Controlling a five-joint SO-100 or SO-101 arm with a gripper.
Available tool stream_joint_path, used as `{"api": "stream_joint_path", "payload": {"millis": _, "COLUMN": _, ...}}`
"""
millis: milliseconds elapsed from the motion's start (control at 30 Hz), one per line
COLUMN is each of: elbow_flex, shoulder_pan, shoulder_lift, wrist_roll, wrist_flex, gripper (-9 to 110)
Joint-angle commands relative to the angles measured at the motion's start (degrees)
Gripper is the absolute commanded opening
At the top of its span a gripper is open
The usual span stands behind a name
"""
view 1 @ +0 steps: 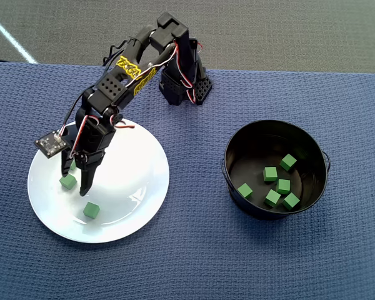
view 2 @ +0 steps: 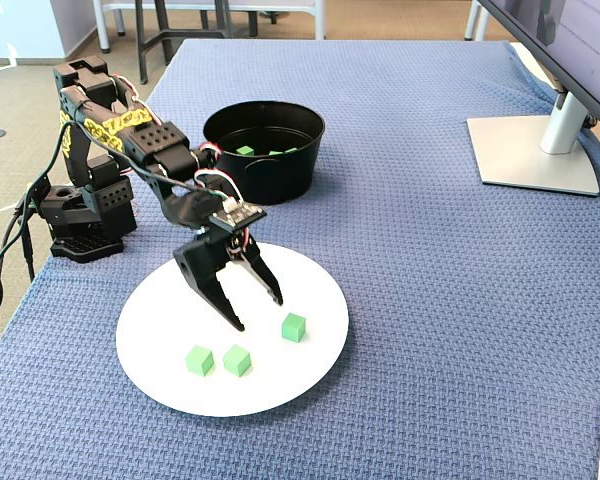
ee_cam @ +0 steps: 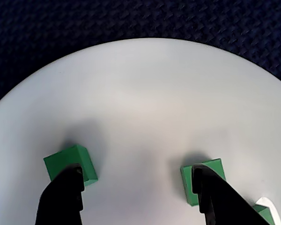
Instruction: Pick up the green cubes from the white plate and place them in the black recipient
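The white plate point(view 1: 137, 169) point(view 2: 310, 290) point(ee_cam: 145, 93) lies on the blue cloth, left in the overhead view. Three green cubes rest on it point(view 2: 199, 360) point(view 2: 237, 360) point(view 2: 293, 327). My gripper point(view 1: 79, 178) point(view 2: 258, 312) point(ee_cam: 136, 171) hovers low over the plate, open, with only bare plate between its fingers. In the wrist view one cube point(ee_cam: 70, 159) lies just beyond the left fingertip and another point(ee_cam: 186, 180) beyond the right; a third point(ee_cam: 264, 213) peeks in at the lower right. The black recipient point(view 1: 237, 187) point(view 2: 270, 175) stands apart, holding several green cubes point(view 1: 272, 198).
The arm's base point(view 2: 80, 215) sits at the cloth's edge beside the plate. A monitor stand point(view 2: 535, 150) occupies the far right of the fixed view. Blue woven cloth point(view 1: 194, 250) covers the table between plate and pot.
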Motion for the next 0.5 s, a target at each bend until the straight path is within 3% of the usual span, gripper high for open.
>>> {"api": "stream_joint_path", "payload": {"millis": 0, "elbow_flex": -6.9, "shoulder_pan": -0.1, "shoulder_lift": -0.6, "wrist_roll": -3.3, "wrist_flex": -1.0, "gripper": 28}}
{"api": "stream_joint_path", "payload": {"millis": 467, "elbow_flex": 0.1, "shoulder_pan": -9.4, "shoulder_lift": -6.9, "wrist_roll": -5.5, "wrist_flex": -20.0, "gripper": 27}}
